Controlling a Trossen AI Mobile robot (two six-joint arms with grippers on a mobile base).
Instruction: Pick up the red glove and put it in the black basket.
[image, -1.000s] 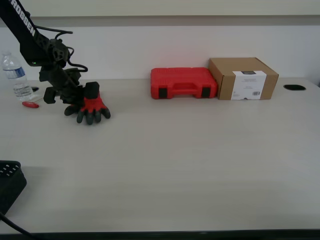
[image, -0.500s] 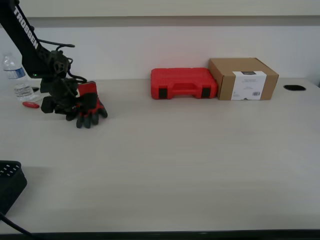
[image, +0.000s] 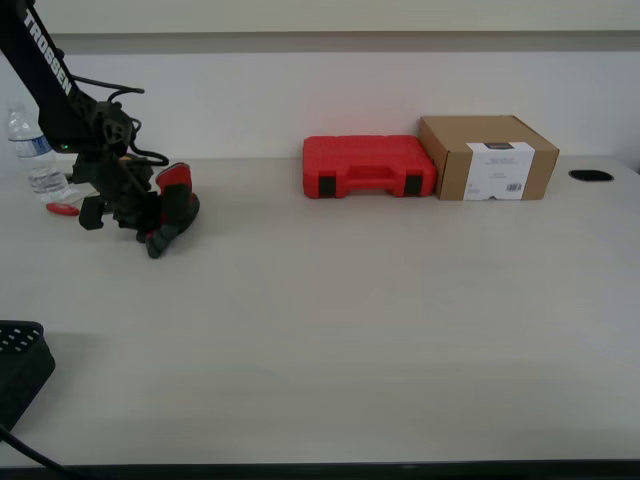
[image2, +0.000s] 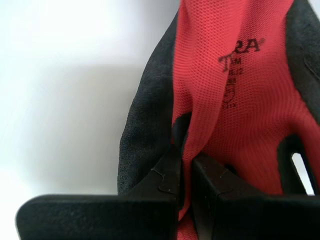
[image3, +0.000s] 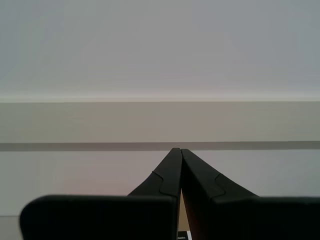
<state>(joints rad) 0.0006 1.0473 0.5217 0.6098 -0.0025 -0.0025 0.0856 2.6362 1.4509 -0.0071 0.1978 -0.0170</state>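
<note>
The first gripper (image: 150, 215) is clamping the small red knit glove w/ dark coated fingers (image: 170, 208), now bunched and lifting vs. splayed flat a sec ago, at the exterior view's left, black perforated plastic basket (image: 20, 365) next; second gripper (image3: 180, 152) closed, empty.

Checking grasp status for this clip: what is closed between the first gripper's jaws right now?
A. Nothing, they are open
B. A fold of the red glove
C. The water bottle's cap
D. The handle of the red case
B. The first wrist view shows my first gripper with its jaws pinched on red knit fabric of the red glove.
</note>
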